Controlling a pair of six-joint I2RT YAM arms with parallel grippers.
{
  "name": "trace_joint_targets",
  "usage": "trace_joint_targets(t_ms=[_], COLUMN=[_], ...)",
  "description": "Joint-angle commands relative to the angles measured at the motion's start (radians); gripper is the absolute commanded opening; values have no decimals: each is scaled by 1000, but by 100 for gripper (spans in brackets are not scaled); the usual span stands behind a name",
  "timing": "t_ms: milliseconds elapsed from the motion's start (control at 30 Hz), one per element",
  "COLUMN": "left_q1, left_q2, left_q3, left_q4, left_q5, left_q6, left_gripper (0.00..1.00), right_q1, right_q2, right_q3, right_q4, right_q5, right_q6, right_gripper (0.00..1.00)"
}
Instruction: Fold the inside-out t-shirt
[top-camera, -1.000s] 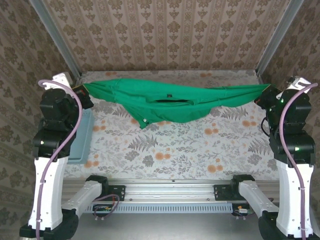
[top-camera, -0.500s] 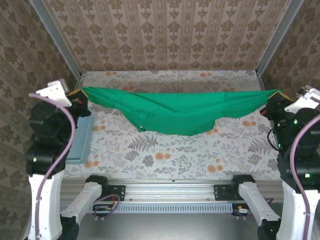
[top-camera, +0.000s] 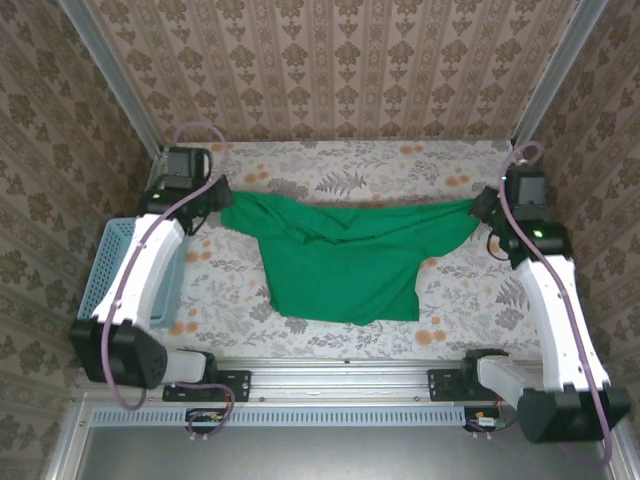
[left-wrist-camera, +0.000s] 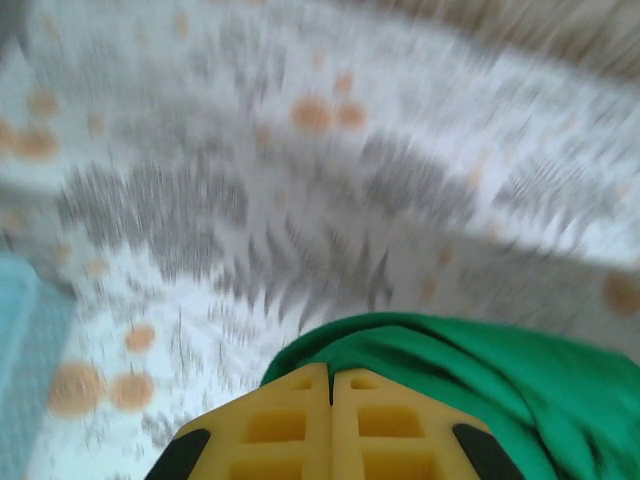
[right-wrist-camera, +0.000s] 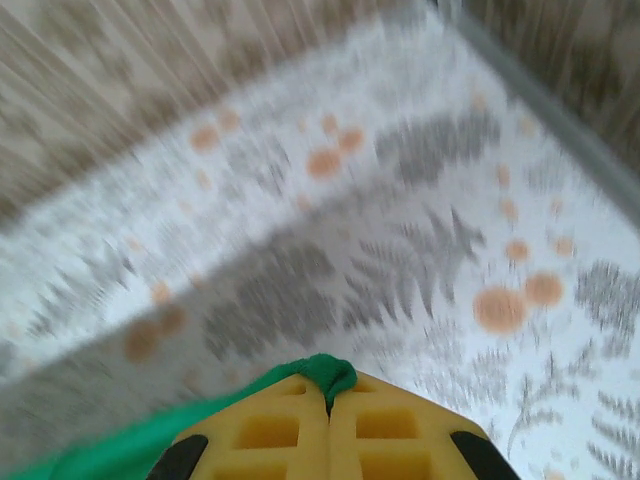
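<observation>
The bright green inside-out t-shirt (top-camera: 345, 260) hangs stretched between my two grippers over the far half of the table, its lower part lying on the flowered cloth. My left gripper (top-camera: 214, 204) is shut on the shirt's left corner; in the left wrist view the yellow jaws (left-wrist-camera: 331, 378) meet with green cloth (left-wrist-camera: 470, 370) bunched just past them. My right gripper (top-camera: 478, 207) is shut on the right corner, and a small green knot (right-wrist-camera: 328, 372) pokes out between its closed yellow fingertips. Both wrist views are blurred by motion.
A light-blue plastic basket (top-camera: 112, 262) stands at the table's left edge, partly under the left arm. Patterned walls close in the back and both sides. The metal rail (top-camera: 340, 378) with the arm bases runs along the near edge.
Both arms have swung forward and down toward the far part of the table, carrying the shirt. The grippers are closer together, and the shirt now sags and drapes onto the table.
</observation>
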Motion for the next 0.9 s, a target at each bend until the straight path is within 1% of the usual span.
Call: trace_joint_targets(t_ms=[0, 133, 233, 300, 400, 533, 667, 767, 867], left_q1=[8, 8, 7, 3, 0, -1, -1, 0, 3], left_q2=[-65, -186, -349, -489, -631, -728, -825, -871, -867], left_q3=[-31, -87, -124, -153, -142, -80, -24, 43, 135], left_q4=[-5, 44, 91, 135, 146, 141, 179, 203, 198], left_q5=[40, 48, 60, 60, 59, 119, 169, 194, 207], left_q6=[-27, -2, 2, -4, -1, 6, -8, -13, -10], left_gripper=[0, 0, 0, 0, 0, 0, 0, 0, 0], right_q1=[-6, -8, -8, -9, -9, -9, -8, -8, -8], right_q2=[-5, -57, -154, -243, -354, -450, -519, -536, -521], right_q3=[-27, -9, 34, 67, 139, 253, 377, 495, 611], right_q4=[46, 32, 9, 0, -26, -69, -97, -121, -139], right_q5=[-18, -38, -66, -83, -94, -114, -145, -138, -95], right_q6=[22, -8, -23, -27, -35, -47, -49, -49, -55], right_gripper=[0, 0, 0, 0, 0, 0, 0, 0, 0])
